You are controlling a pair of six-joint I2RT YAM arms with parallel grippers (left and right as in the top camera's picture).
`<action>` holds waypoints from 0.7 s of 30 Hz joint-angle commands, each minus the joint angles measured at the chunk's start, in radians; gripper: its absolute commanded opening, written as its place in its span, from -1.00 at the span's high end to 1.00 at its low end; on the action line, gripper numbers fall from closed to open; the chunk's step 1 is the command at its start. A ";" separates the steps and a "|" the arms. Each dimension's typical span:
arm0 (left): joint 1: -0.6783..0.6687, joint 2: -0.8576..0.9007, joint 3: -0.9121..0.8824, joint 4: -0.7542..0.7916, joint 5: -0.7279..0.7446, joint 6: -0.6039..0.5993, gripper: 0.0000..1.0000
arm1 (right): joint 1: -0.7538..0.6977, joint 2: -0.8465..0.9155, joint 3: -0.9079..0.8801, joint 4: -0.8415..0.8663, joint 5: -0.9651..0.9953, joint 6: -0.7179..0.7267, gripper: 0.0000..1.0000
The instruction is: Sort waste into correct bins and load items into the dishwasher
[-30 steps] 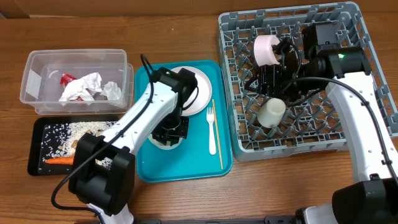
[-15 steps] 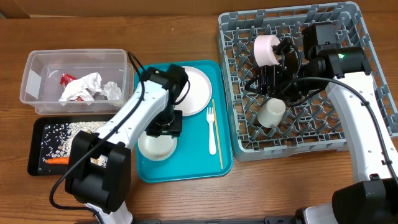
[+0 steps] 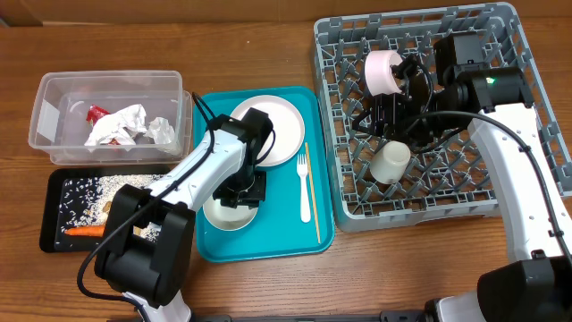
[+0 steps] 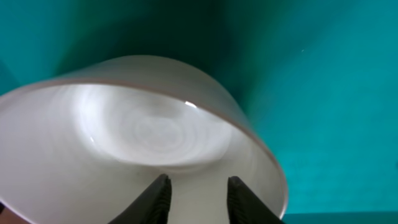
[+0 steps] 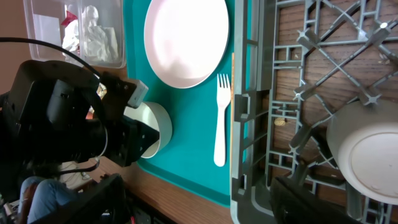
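Overhead: the left gripper [image 3: 239, 190] sits over the bowl [image 3: 223, 215] on the teal tray [image 3: 277, 234], near 1 plate [image 3: 273, 130]. The right gripper [image 3: 400, 89] is above the rack [image 3: 429, 211]. Left wrist: jaws narrow, bowl's white between them, grip unclear. Right wrist: jaws wide, empty.

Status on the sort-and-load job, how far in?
Done: napkins and red wrapper in clear tub, carrot and scraps in black tray, first bowl and cup in rack. In hand: left gripper over second bowl. Left: plate, fork, stick.
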 commanded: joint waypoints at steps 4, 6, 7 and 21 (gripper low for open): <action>0.043 -0.036 0.108 -0.089 0.007 0.022 0.39 | -0.003 -0.018 0.005 -0.003 0.021 -0.007 -0.61; 0.061 -0.059 0.149 -0.126 0.006 0.034 0.38 | -0.003 -0.018 0.005 -0.007 0.021 -0.008 -0.62; 0.072 -0.077 0.166 -0.141 0.003 0.036 0.38 | -0.003 -0.018 0.005 -0.009 0.022 -0.011 -0.62; 0.132 -0.167 0.089 -0.209 -0.085 -0.036 0.22 | -0.003 -0.018 0.005 -0.004 0.047 -0.011 -0.67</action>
